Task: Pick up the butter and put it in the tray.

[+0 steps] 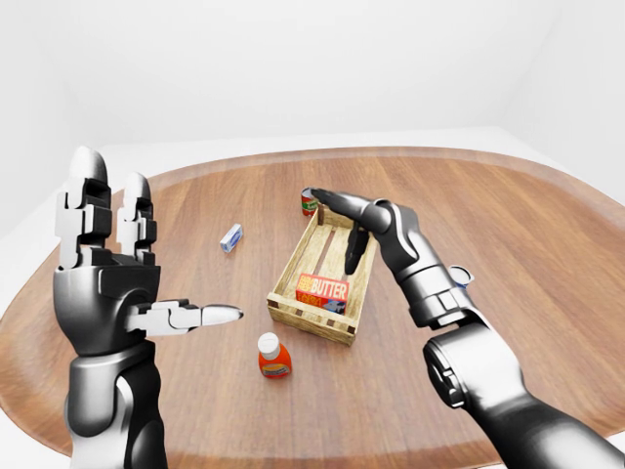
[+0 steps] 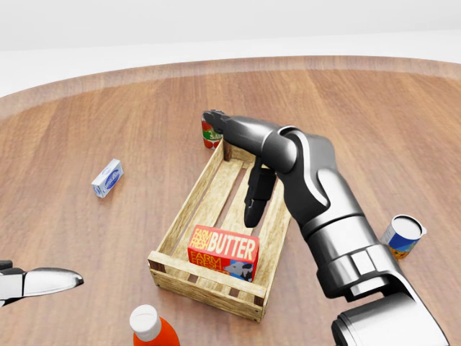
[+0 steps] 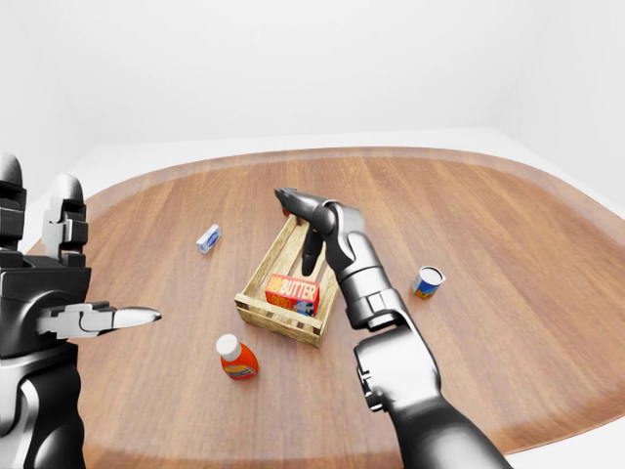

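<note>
The butter (image 2: 223,252), a red and orange box labelled BUTTER, stands inside the wooden slatted tray (image 2: 189,205), at the tray's lower end in the head view. My right hand (image 2: 230,167) hovers over the middle of the tray, just above the butter. It is open and empty, with one finger (image 2: 253,205) pointing down at the slats and not touching the box. My left hand (image 1: 146,264) is raised at the left of the left-eye view, open and empty, well away from the tray.
A red can (image 2: 209,133) stands at the tray's upper end. A small blue-white box (image 2: 107,178) lies left of the tray. A red bottle with a white cap (image 2: 151,328) stands below it, and a blue can (image 2: 402,236) is to its right. All are on the round wooden table (image 1: 547,225).
</note>
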### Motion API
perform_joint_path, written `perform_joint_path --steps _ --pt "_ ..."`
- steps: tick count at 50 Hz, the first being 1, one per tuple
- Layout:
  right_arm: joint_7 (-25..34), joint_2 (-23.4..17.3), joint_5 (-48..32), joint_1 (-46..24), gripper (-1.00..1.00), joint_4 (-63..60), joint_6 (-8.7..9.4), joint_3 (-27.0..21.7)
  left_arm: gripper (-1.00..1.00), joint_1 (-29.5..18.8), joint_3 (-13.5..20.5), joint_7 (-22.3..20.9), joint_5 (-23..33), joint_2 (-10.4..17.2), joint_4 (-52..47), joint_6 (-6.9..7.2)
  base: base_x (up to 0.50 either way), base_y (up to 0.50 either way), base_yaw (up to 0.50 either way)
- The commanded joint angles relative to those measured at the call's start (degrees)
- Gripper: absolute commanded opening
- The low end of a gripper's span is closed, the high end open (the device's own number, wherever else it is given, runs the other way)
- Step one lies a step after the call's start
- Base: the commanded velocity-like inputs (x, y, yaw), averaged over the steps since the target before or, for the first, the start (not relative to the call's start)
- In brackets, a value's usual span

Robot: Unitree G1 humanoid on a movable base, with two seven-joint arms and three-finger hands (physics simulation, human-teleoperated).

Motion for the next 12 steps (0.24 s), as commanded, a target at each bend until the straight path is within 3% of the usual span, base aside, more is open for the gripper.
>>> perform_joint_path --steps 1,12 --pt "6.02 -1.61 -11.01 6.01 1.00 -24.86 0.00 -0.55 1.00 0.24 -0.15 -0.18 0.11 -0.12 -0.01 0.00 0.00 0.00 0.00" --pt "6.02 -0.75 -24.87 14.91 1.00 -49.15 0.00 -2.56 1.00 0.12 0.31 -0.19 -0.43 -0.02 -0.65 0.00 0.00 0.00 0.00"
